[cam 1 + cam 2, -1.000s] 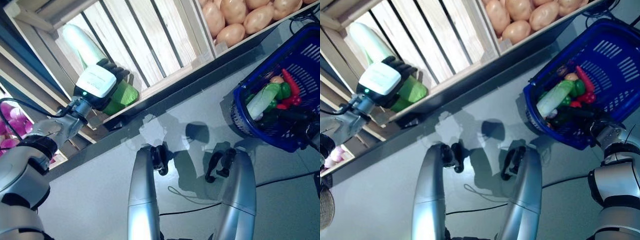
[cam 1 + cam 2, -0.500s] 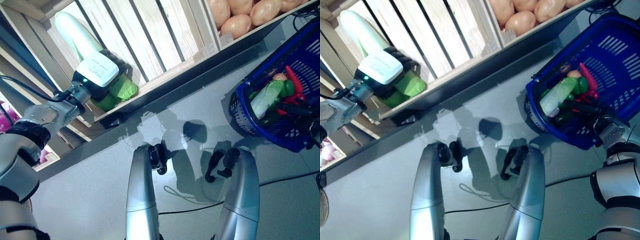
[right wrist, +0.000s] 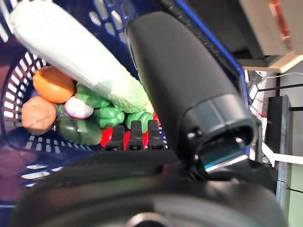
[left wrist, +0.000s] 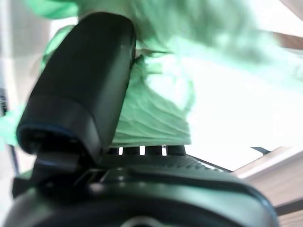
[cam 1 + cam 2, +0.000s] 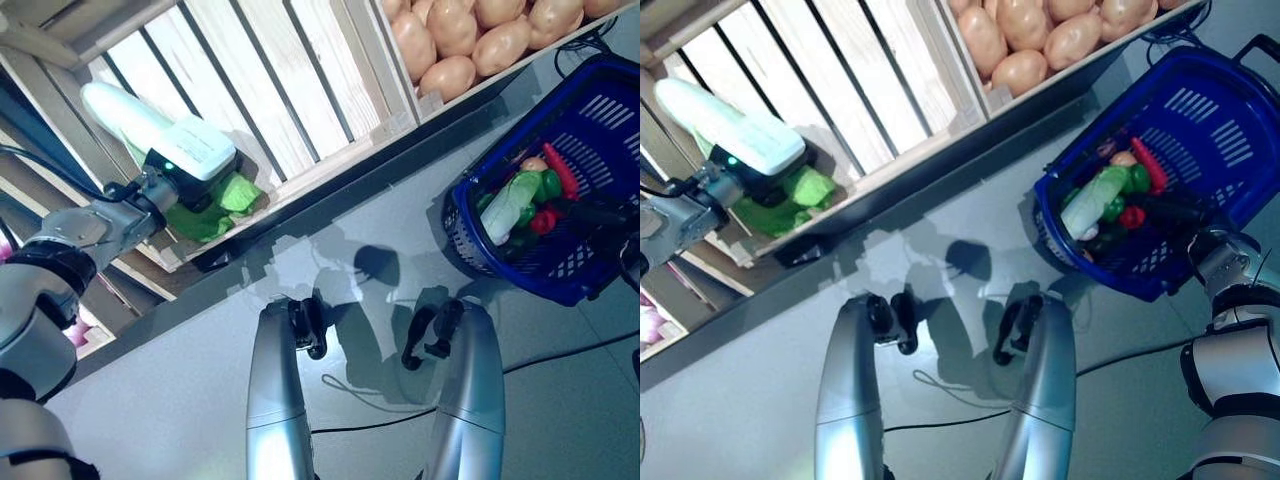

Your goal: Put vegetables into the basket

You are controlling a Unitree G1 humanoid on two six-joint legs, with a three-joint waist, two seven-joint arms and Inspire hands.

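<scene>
Vegetables first: the one in play is a long white-stalked, green-leafed cabbage lying in the slatted wooden crate at about 10 o'clock in the head views. The left hand is down on its leafy end. From the wrist view the dark thumb sits against the green leaves, but I honestly can't tell if the fingers are wrapped round it or just resting on it, since they're buried in the leaves.

The blue plastic shopping basket hangs over at 3 o'clock. The right hand is open over it, and there's already a pile in there: another white-green cabbage, a red pepper, and some green bits.

My take on doing this well: get a real wrap round the firm stalk, not the floppy leaves, or it'll slip out. Lift clear of the crate's front lip before swinging across. The brown potatoes in the next bin are well apart, so no worries there.
</scene>
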